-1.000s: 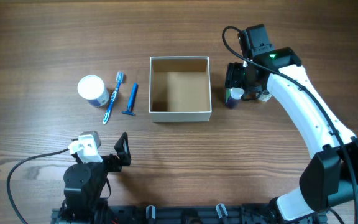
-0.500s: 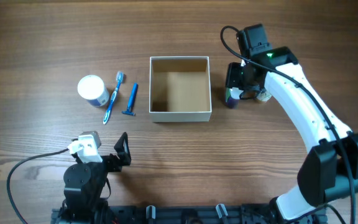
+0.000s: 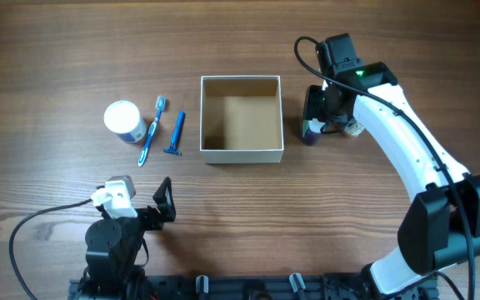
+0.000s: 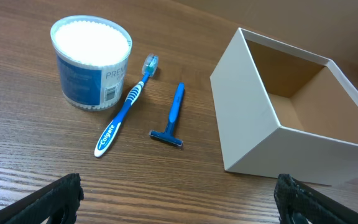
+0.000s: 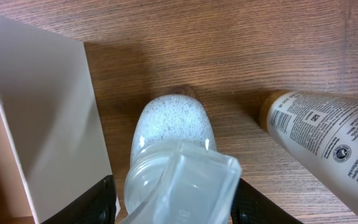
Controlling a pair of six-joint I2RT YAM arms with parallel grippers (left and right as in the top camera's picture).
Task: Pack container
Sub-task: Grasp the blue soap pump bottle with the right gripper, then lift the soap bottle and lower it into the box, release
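Observation:
The container [image 3: 242, 153] is a square cardboard box with white walls and a tan floor, open and empty at mid-table; it also shows in the left wrist view [image 4: 253, 118] and at the left of the right wrist view [image 5: 48, 118]. My right gripper [image 3: 323, 125] is just right of the container, its fingers [image 5: 171, 199] closing on a clear plastic bottle [image 5: 173, 137] with a clear cap, whose base rests on the table. My left gripper [image 3: 163, 204] is open and empty near the front left edge, its fingers spread wide [image 4: 179, 199].
A white tube with a tan cap [image 5: 328, 130] lies right of the bottle [image 3: 353, 128]. Left of the container are a round white jar [image 3: 123, 119], a blue toothbrush [image 3: 151, 132] and a blue razor [image 3: 176, 133]; all three also show in the left wrist view.
My right gripper has partly closed around the bottle. The left arm has not moved.

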